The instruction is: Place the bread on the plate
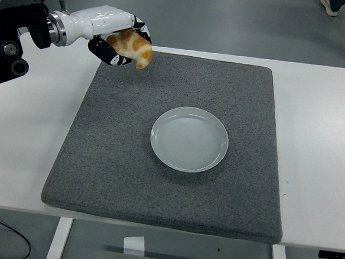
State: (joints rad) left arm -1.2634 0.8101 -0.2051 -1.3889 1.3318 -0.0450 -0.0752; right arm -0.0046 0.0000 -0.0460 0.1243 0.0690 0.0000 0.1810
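Observation:
A golden-brown piece of bread [134, 47], shaped like a croissant, is held in my left hand [120, 43], whose fingers are curled around it. The hand is raised well above the far left corner of the grey mat [118, 149]. A white round plate [189, 138] lies on the middle of the mat with nothing on it, down and to the right of the hand. My right arm does not show.
The grey mat covers most of the white table [320, 128]. A small clear object [134, 35] on the floor behind the table is now hidden by my left hand and the bread. A person's feet [329, 5] show at the top right.

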